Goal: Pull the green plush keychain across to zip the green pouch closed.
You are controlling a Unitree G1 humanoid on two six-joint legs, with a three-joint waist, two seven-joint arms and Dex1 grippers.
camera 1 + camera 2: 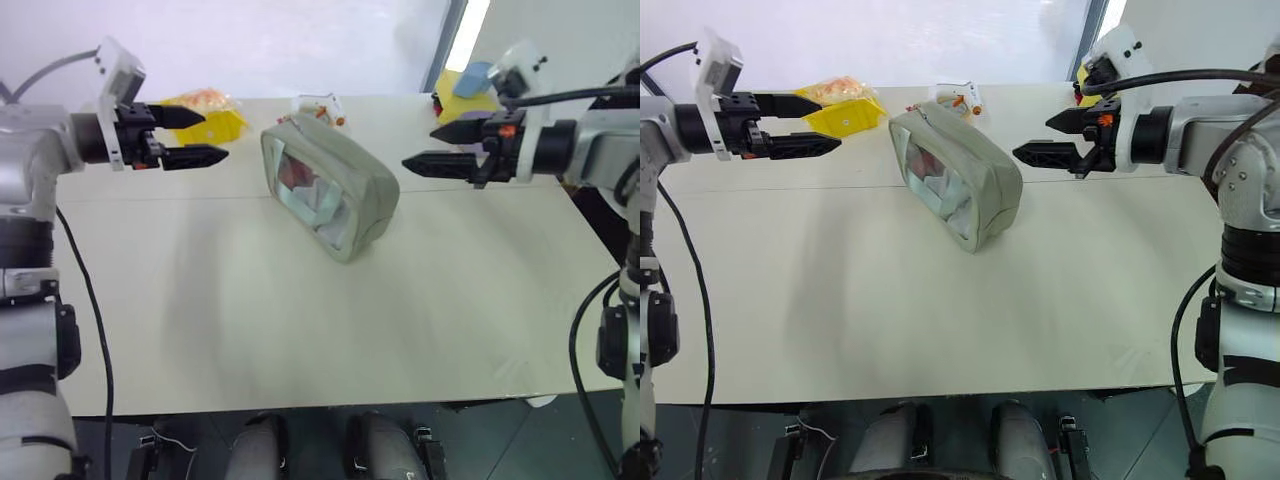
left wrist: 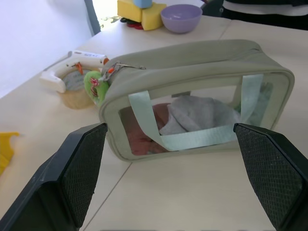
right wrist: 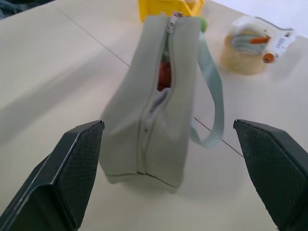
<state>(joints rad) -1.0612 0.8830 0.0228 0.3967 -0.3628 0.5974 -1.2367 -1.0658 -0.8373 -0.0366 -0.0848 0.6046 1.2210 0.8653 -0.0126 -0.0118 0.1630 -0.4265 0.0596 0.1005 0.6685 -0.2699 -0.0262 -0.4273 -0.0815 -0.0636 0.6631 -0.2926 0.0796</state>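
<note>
Sage-green fabric pouch (image 1: 330, 190) with a clear window stands mid-table, unzipped along its top; the fuzzy lime plush keychain (image 2: 96, 86) hangs at its far end. Left gripper (image 1: 190, 137) and right gripper (image 1: 440, 148) hover wide apart, empty. Unbraced, the pouch could slide or topple under the pull.

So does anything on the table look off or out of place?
The green pouch stands upright with its zipper partly gaping, showing contents inside. The green plush keychain hangs at the pouch's far end. Nothing looks spilled or damaged.
</note>
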